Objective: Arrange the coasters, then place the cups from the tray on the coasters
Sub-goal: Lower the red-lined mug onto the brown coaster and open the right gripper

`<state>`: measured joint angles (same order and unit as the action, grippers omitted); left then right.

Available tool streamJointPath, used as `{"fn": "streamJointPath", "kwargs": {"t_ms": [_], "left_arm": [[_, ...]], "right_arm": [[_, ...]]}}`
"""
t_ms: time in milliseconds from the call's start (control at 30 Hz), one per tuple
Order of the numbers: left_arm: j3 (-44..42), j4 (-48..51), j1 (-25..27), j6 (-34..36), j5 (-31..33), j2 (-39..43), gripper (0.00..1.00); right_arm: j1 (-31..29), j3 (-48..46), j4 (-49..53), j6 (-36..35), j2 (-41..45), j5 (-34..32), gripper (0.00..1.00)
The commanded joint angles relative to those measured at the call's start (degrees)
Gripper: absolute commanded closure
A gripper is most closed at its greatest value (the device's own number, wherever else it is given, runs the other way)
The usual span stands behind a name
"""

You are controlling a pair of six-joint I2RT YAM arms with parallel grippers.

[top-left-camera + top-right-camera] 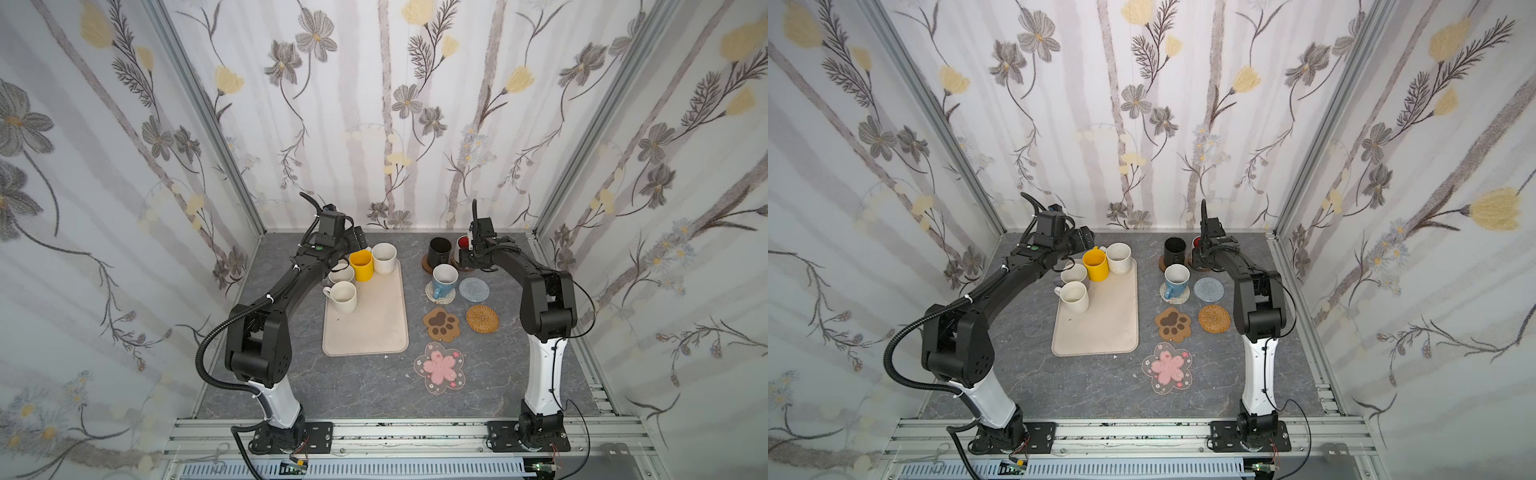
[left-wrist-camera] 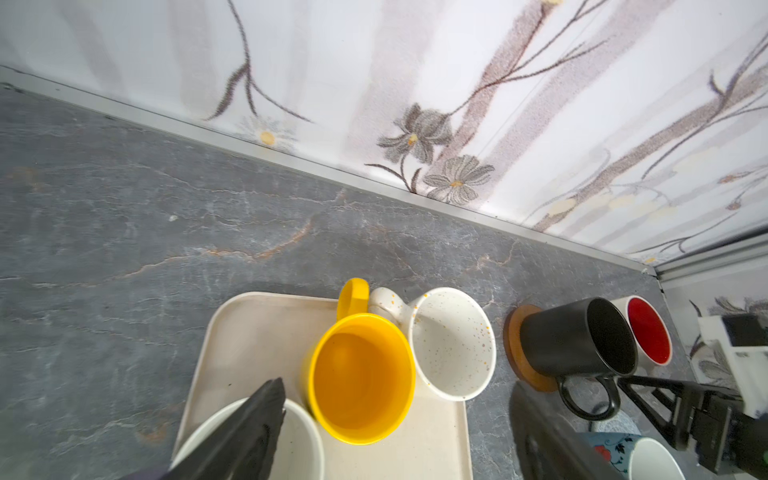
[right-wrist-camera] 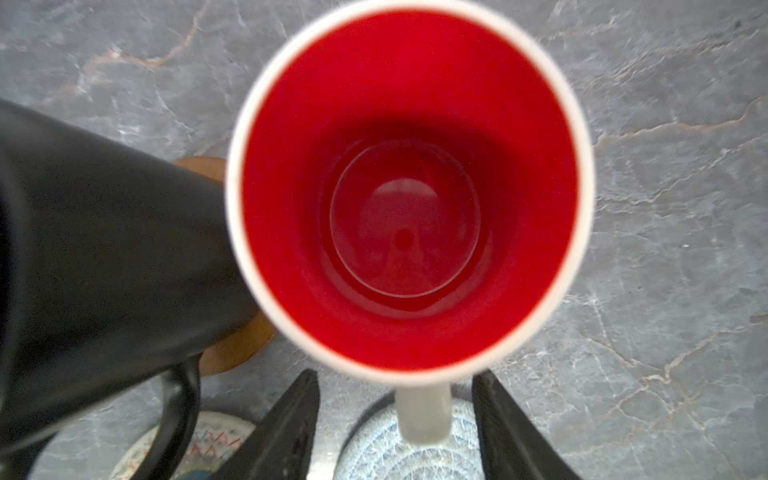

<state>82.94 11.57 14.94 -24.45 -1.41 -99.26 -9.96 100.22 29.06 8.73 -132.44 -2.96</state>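
Red-lined cup [image 3: 403, 187] has its handle [image 3: 423, 411] between the spread fingers of the right hand [image 3: 397, 378], untouched; left hand [image 2: 397, 386] open.

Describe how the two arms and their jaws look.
Both arms are mostly black with chunky rounded joints, a white tapered lower link and a black base plate. The left arm carries a thick black corrugated hose, white cable ties and a green dot near the wrist. The right arm has thin black cables. The jaws are black tapered wedges.
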Motion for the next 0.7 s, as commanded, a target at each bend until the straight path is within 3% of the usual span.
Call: {"fn": "streamJointPath", "kwargs": {"t_ms": [0, 100, 200, 467, 500, 533, 667], "left_arm": [[-2.24, -1.47, -2.10, -1.63, -1.04, 2.22, 0.33], [-5.23, -1.47, -3.50, -2.24, -0.71, 4.64, 0.51], [-8.31, -1.47, -4.37, -2.50, 0.30, 6.85, 0.61], [-16.84, -1.31, -7.10, -3.24, -1.72, 11.05, 0.80], [-17.63, -1.21, -7.25, -3.32, -1.67, 11.41, 0.83], [-18.42, -0.99, -7.51, -3.58, -1.73, 11.64, 0.86], [-20.51, -0.37, -8.22, -4.05, -1.85, 11.23, 0.94]], "right_arm": [[-0.24, -1.34, -2.57, -0.73, 2.66, -0.25, 0.37], [-0.49, -4.30, -4.35, -0.39, 6.12, -0.29, 0.33], [-0.66, -9.53, -8.35, -0.02, 11.29, -0.10, 0.30], [-1.44, -27.29, -24.58, 1.96, 30.01, 4.32, 0.13], [-1.63, -29.01, -25.64, 2.31, 31.85, 4.39, 0.04], [-1.94, -30.80, -26.81, 2.63, 33.88, 4.08, 0.00], [-2.98, -37.46, -31.30, 3.89, 40.60, 3.91, 0.00]]}}
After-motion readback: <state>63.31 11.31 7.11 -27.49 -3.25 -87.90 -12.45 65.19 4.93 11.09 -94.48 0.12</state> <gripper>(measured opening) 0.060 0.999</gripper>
